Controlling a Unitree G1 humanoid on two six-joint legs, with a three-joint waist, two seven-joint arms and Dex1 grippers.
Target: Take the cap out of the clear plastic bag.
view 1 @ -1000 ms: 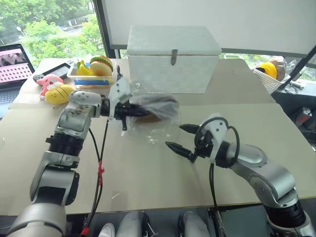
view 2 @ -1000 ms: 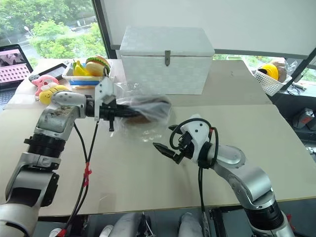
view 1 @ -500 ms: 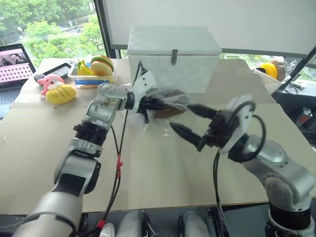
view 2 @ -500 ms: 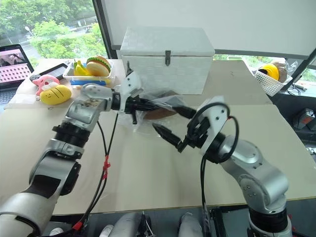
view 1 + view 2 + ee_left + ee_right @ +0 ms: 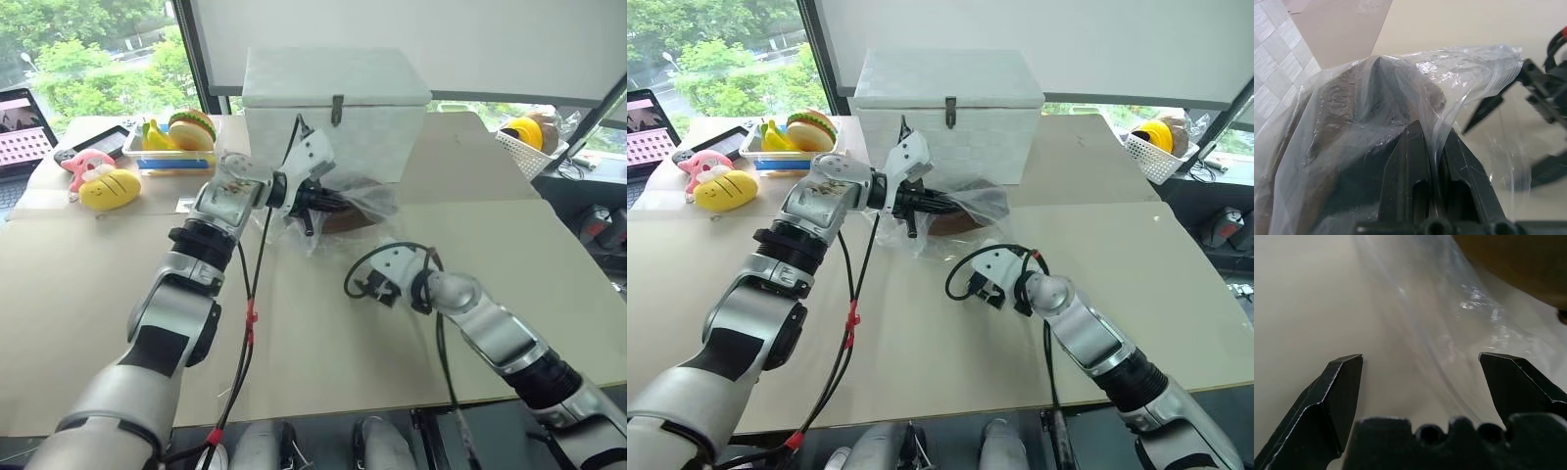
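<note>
Left eye view gives me the plainest look: my left end effector (image 5: 328, 204) is clenched on a fold of the large crinkly transparent plastic bag (image 5: 358, 208), holding it up off the beige surface (image 5: 88, 294) just in front of the white textured box with a metal clasp (image 5: 333, 103). Through the film I can see the soft brown fabric cap with darker panels (image 5: 345, 217), inside the bag, toward the box side of it. The bag's lower part sags down toward the surface below my left end effector.

From the left wrist view, the two black fingers (image 5: 1408, 161) are pressed together with a ridge of clear film pinched between them, and the dark cap (image 5: 1352, 127) lies behind the plastic right ahead of them.

My right end effector (image 5: 364, 287) sits low over the surface, near the bag's lower edge, on the side away from the box. In the right wrist view its fingers (image 5: 1339, 391) stand wide apart, released and gripping nothing, with wrinkled film (image 5: 1469, 318) and a brown patch of the cap (image 5: 1518, 264) ahead of them. I cannot tell whether the fingertips touch the film.

Off to my left, well apart from the bag, sit a yellow plush toy (image 5: 110, 188), a pink plush toy (image 5: 80, 163) and a tray of toy food (image 5: 171, 137).
</note>
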